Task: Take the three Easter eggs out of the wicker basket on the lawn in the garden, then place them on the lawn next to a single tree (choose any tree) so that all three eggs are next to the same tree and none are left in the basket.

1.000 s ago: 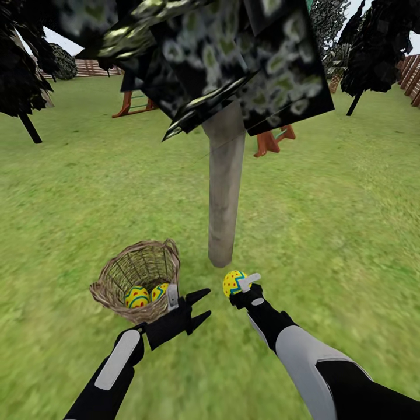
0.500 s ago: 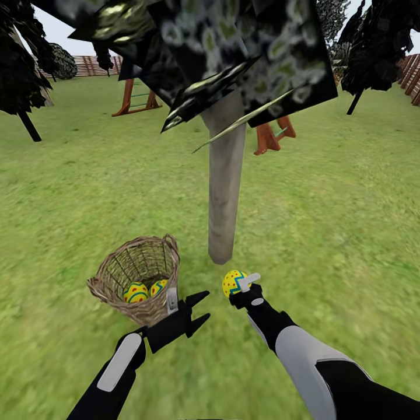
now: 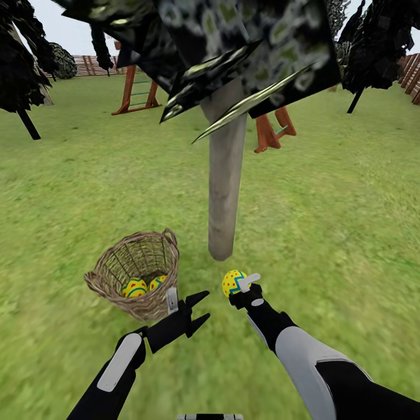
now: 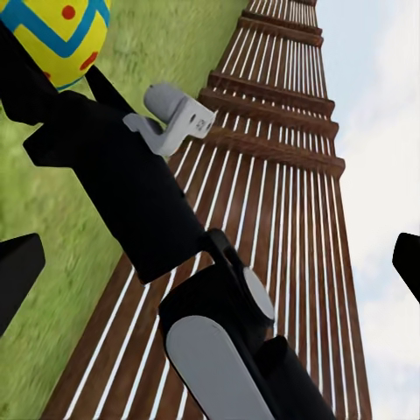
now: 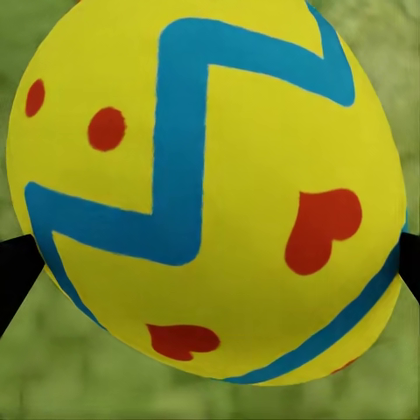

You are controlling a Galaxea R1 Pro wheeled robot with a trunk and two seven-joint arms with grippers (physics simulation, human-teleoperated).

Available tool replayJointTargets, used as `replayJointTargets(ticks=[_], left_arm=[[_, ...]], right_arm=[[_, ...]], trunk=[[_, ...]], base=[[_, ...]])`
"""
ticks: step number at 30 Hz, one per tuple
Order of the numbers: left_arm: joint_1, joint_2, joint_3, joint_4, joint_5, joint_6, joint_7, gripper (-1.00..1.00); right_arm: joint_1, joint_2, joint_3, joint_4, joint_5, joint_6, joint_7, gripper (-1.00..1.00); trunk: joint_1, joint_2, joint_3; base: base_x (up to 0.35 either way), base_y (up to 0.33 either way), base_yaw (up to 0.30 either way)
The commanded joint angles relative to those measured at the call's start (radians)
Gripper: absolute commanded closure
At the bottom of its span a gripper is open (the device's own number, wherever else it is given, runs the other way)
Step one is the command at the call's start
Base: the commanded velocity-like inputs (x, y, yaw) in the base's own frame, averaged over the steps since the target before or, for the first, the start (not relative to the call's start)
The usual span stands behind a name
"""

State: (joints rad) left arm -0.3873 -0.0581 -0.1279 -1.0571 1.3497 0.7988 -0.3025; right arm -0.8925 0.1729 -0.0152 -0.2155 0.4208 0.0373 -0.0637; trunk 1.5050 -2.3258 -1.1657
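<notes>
One egg in my right jaws by the tree, two more in the basket.

Since the earlier frame my head camera has tipped, so the wicker basket (image 3: 135, 274) and trunk sit slightly higher in view; both arms look unmoved. Around me lies the lawn (image 3: 326, 221), with a brown slat fence (image 3: 87, 65) at 11 o'clock and a wooden playset (image 3: 137, 90) behind the foliage. The tree (image 3: 224, 181) stands at 12 o'clock, its base just beyond my right gripper (image 3: 240, 284), whose jaws are closed on an egg (image 3: 233, 283), pinched at both sides in the right wrist view (image 5: 206, 192). Two eggs (image 3: 135, 288) rest inside the basket at 10 o'clock. My left gripper (image 3: 198, 309) hangs just beside the basket's near rim, jaws spread wide and holding nothing.
</notes>
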Motion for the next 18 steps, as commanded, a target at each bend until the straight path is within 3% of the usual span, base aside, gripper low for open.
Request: replayJointTargets(ticks=[1, 12, 15, 18], left_arm=[[-0.001, 0.000, 0.001, 0.000, 0.000, 0.004, -0.003, -1.00], [-0.001, -0.001, -0.001, 0.001, -0.001, 0.005, -0.003, -1.00], [-0.001, -0.002, -0.001, 0.001, -0.001, 0.005, -0.003, -1.00], [-0.001, -0.002, -0.001, 0.002, -0.001, 0.005, -0.003, -1.00]], right_arm=[[0.000, 0.000, -0.002, -0.001, 0.008, 0.004, -0.002, 1.00], [0.000, 0.000, -0.002, -0.005, 0.007, 0.002, 0.003, 1.00], [-0.001, 0.000, -0.002, -0.005, 0.010, 0.002, 0.056, 1.00], [-0.002, -0.001, -0.002, -0.005, 0.009, 0.001, 0.059, 1.00]], trunk=[[0.004, -0.008, -0.004], [0.046, -0.085, -0.038], [0.057, -0.106, -0.048], [0.069, -0.127, -0.057]], base=[[0.000, 0.000, 0.000], [0.000, 0.000, 0.000], [0.000, 0.000, 0.000], [0.000, 0.000, 0.000]])
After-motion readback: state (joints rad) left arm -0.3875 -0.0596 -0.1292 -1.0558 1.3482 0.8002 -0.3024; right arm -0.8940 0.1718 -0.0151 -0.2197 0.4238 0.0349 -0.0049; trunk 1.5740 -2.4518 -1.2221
